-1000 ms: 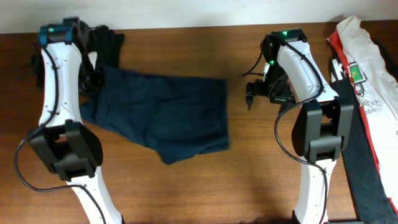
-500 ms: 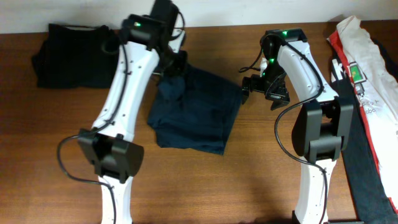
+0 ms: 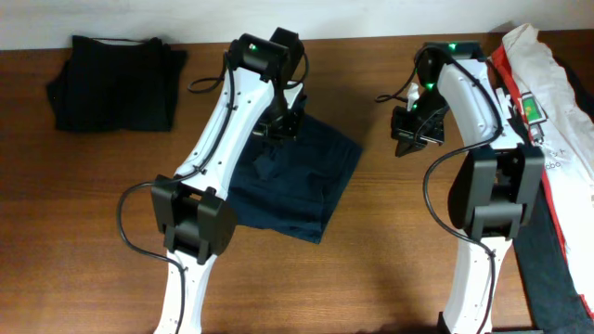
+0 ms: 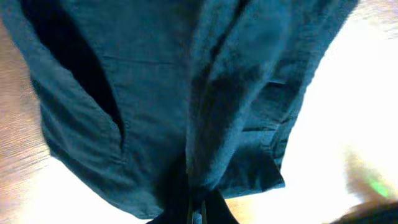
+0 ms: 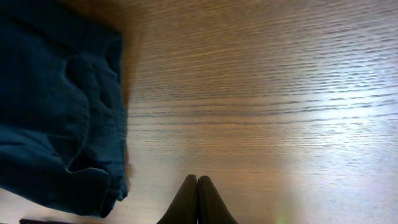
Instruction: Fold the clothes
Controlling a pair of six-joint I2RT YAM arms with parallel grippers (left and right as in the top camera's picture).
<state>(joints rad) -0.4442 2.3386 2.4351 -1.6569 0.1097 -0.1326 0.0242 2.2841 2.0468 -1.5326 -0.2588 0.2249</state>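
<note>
Brown wood worktop (image 3: 390, 269), grain plain in the right wrist view.

White and red heap of clothes (image 3: 548, 83) along the right edge, partly cut off by the frame. Dark grey cloth (image 3: 549, 260) below it, also cut off.

Blue shorts (image 3: 311, 190) mid-worktop, between the two arms and partly folded over. Long axis from far edge to near edge, leaning left toward the near end. One corner pointing at the right arm. Upper part hidden under the left arm in the overhead view. Pocket slit (image 4: 93, 81) seen in the left wrist view.

Folded black clothes (image 3: 111, 79) at the far left corner, well apart from the shorts.

Left end effector (image 3: 278, 130) over the far part of the shorts, clamped on a raised ridge of blue cloth. Fingertips (image 4: 211, 210) barely visible, dark against dark.

Right end effector (image 3: 406, 141) just beside the shorts' right corner, above bare wood. Fingers pressed together, nothing between them.
</note>
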